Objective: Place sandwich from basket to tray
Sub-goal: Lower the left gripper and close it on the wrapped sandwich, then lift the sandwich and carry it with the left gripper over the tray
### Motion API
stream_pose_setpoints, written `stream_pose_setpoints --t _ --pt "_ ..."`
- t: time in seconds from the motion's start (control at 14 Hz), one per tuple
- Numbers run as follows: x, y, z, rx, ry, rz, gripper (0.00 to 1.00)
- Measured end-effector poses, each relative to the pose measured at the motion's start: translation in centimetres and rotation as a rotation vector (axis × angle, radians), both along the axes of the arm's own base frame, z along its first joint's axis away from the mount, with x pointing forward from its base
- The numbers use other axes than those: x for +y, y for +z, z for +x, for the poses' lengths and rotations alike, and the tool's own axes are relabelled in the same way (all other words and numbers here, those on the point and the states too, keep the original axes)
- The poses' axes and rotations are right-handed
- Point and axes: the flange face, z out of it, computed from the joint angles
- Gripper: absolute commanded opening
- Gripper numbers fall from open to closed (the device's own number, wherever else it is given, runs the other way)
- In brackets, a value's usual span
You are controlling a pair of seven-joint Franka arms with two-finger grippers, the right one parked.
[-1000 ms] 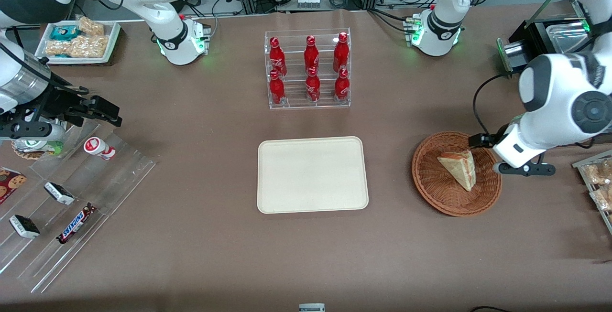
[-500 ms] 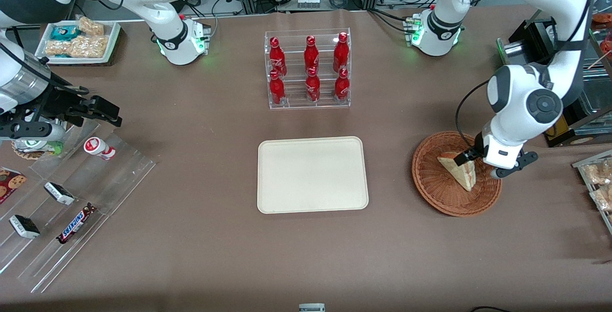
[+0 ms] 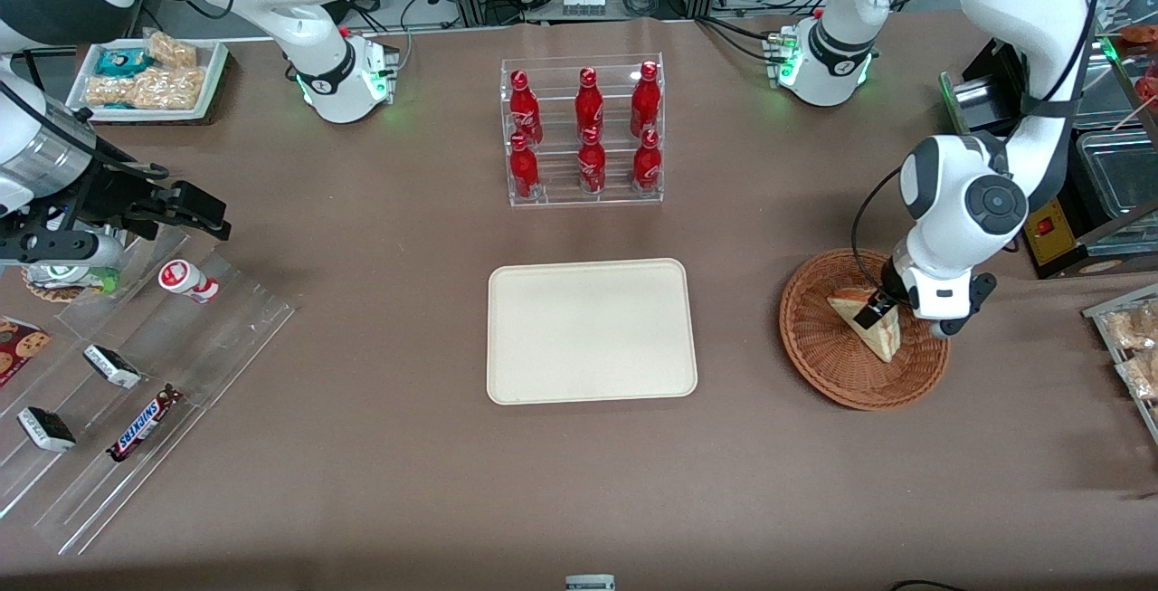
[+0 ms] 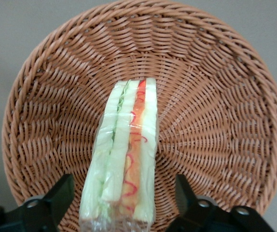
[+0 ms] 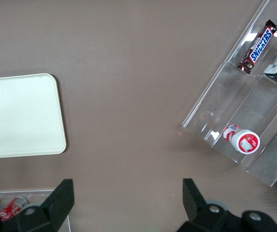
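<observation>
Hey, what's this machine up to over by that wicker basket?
The working arm's gripper hangs right over the sandwich, which lies in the basket. Its jaws are open, one on each side of the wedge, so nothing is gripped yet. The cream tray it is meant for sits bare in the middle of the table, toward the parked arm's end from the basket.

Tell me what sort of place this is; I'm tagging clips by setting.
Likely a robotics lab staged as a snack shop: a rack of red bottles, candy bars on clear shelves, cable racks. The open gripper straddles the sandwich in the basket.
</observation>
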Motion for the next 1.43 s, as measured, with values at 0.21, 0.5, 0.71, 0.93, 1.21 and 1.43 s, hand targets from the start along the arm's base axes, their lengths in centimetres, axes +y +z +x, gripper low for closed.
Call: stream_pose_setpoints --t 0.21,0.5,0.71,0.93,1.21,1.43 --pt "-0.1 0.4 0.5 0.001 -0.001 0.000 0.05" --pt "-3.0 6.9 3.7 0.107 -0.058 0.013 0.05" --pt "-9.1 11.0 4.8 0.083 -0.156 0.013 0.06" --pt "-18.7 10.4 3.8 0.036 -0.308 0.004 0.07" --pt "-32.7 6.4 2.1 -0.009 -0.504 -0.015 0.06" --pt "-40.4 4.1 0.7 -0.057 -0.575 -0.040 0.07"
